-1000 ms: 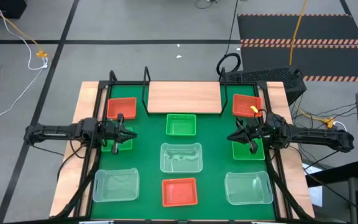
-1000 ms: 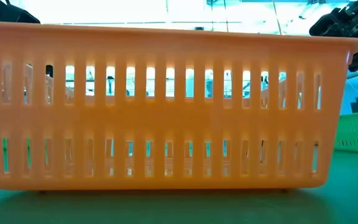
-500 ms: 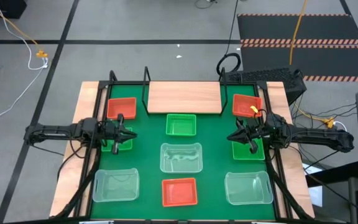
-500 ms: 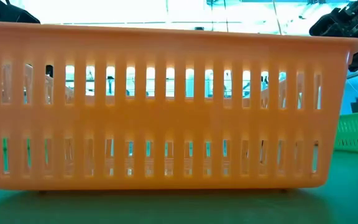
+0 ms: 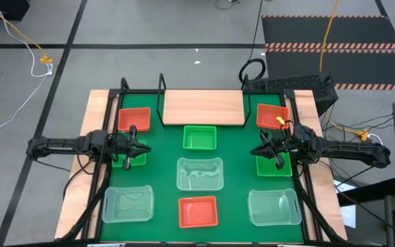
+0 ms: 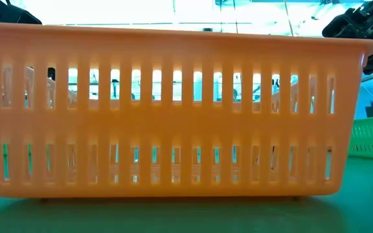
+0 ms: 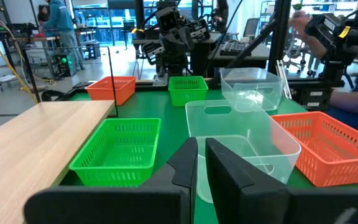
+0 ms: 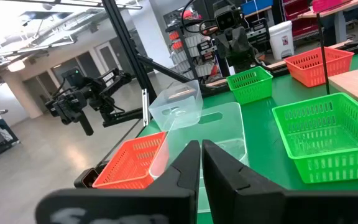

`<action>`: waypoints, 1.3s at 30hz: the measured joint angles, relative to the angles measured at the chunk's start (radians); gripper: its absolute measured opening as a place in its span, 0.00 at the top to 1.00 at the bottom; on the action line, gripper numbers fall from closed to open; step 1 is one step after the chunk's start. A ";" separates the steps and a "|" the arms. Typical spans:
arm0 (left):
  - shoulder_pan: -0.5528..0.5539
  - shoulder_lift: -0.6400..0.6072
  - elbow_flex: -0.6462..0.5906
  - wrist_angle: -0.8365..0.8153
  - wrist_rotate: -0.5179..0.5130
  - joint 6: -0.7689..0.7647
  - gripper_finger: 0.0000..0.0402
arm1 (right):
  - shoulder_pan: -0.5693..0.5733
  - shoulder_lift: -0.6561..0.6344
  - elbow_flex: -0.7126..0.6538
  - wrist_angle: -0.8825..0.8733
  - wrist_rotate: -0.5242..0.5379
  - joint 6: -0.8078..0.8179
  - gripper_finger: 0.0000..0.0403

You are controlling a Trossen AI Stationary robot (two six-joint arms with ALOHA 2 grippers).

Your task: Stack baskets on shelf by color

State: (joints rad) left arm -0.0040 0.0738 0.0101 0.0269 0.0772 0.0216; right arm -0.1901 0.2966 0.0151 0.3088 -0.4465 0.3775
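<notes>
Nothing has changed since the earlier pictures: in the high view the left pincer (image 5: 141, 149) at middle left, the right pincer (image 5: 258, 151) at middle right and all nine baskets sit exactly where they were.

Probably a robotics lab: other robot arms (image 8: 82, 99), workbenches (image 7: 61, 53).

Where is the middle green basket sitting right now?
In the high view, the middle green basket sits on the green mat just in front of the shelf, with a clear basket directly below it.
</notes>
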 joint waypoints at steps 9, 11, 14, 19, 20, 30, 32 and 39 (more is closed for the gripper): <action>0.000 0.000 0.000 0.000 0.000 0.000 0.91 | 0.000 0.000 0.000 0.000 0.000 0.000 0.97; 0.000 0.000 0.000 0.000 0.000 0.000 0.91 | 0.000 0.000 0.000 0.000 0.000 0.000 0.97; 0.000 0.000 0.000 0.000 0.000 0.000 0.91 | 0.000 0.000 0.000 0.000 0.000 0.000 0.97; 0.000 0.000 0.000 0.000 0.000 0.000 0.91 | 0.000 0.000 0.000 0.000 0.000 0.000 0.97; 0.000 0.000 0.000 0.000 0.000 0.000 0.91 | 0.000 0.000 0.000 0.000 0.000 0.000 0.97; 0.000 0.000 0.000 0.000 0.000 0.000 0.91 | 0.000 0.000 0.000 0.068 0.109 -0.067 0.97; 0.000 0.000 0.000 0.000 0.000 0.000 0.91 | 0.000 0.000 0.000 0.076 0.112 -0.080 0.97; 0.000 0.000 0.000 0.000 0.000 0.006 0.91 | 0.000 0.000 0.000 0.188 0.106 -0.082 0.97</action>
State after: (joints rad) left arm -0.0042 0.0738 0.0101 0.0269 0.0771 0.0274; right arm -0.1902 0.2966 0.0151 0.4972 -0.3408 0.2951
